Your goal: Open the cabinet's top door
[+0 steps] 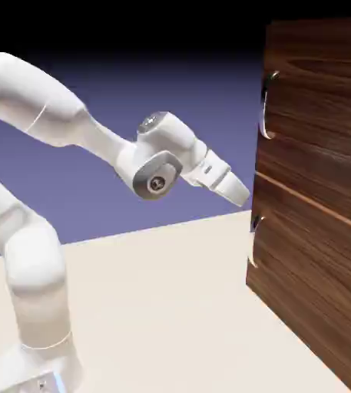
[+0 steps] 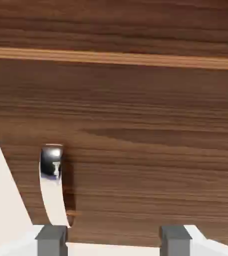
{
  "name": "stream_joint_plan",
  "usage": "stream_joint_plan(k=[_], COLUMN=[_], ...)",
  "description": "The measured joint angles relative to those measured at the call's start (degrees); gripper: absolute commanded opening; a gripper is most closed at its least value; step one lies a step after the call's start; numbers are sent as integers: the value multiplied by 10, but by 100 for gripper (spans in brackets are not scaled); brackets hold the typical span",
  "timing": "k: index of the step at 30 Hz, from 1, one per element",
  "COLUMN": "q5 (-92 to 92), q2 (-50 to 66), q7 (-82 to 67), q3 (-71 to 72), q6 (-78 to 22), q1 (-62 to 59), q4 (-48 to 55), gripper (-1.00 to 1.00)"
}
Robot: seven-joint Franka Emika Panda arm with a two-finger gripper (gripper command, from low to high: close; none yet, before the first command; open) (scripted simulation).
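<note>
Two doors shut on cabinet (image 1: pixel 316 192) | contents hidden | gripper (image 1: pixel 243 197) parted, holding nothing

A rendered simulation, not a real room: a flat cream worktop (image 1: pixel 170 307), a plain blue-violet backdrop (image 1: pixel 132 84), one white arm (image 1: pixel 32 269) and a lone walnut-grain cabinet (image 1: pixel 316 192), all smooth and clutter-free.

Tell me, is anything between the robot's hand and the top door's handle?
No. In the exterior view, only bare backdrop separates the gripper from the top door's handle.
</note>
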Motion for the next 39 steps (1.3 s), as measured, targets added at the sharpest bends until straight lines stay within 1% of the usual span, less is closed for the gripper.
stream_joint_plan(k=[39], q5=[972], q2=[-52], q7=[-769], q3=[311], q6=[-13], q1=[-300], q4=[218], gripper=[0])
